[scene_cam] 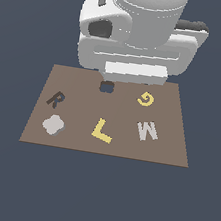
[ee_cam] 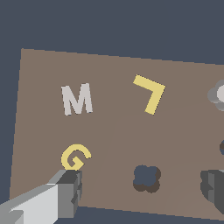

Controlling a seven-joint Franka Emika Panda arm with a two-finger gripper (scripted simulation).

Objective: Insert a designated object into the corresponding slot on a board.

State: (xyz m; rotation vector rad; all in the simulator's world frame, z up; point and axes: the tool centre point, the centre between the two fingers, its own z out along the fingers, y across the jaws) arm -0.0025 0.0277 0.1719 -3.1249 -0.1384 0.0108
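While the gripper [ee_cam: 142, 190] hangs above the far edge of the board [scene_cam: 173, 142], its fingers [ee_cam: 70, 190] stand wide apart and hold nothing. Landmark: the slot [scene_cam: 106, 87], a dark lobed hole near that far edge, just below the arm's white body in the exterior view.

- Designated object [scene_cam: 53, 125]: pale chunky block, lying on the board well apart from the slot, toward the near corner on the exterior view's left.
- Dark R [scene_cam: 55, 99]: between slot and block.
- Yellow G [scene_cam: 145, 99]: beside the slot.
- Yellow L [scene_cam: 101, 130], whitish W [scene_cam: 147, 130]: nearer the front edge than the slot.
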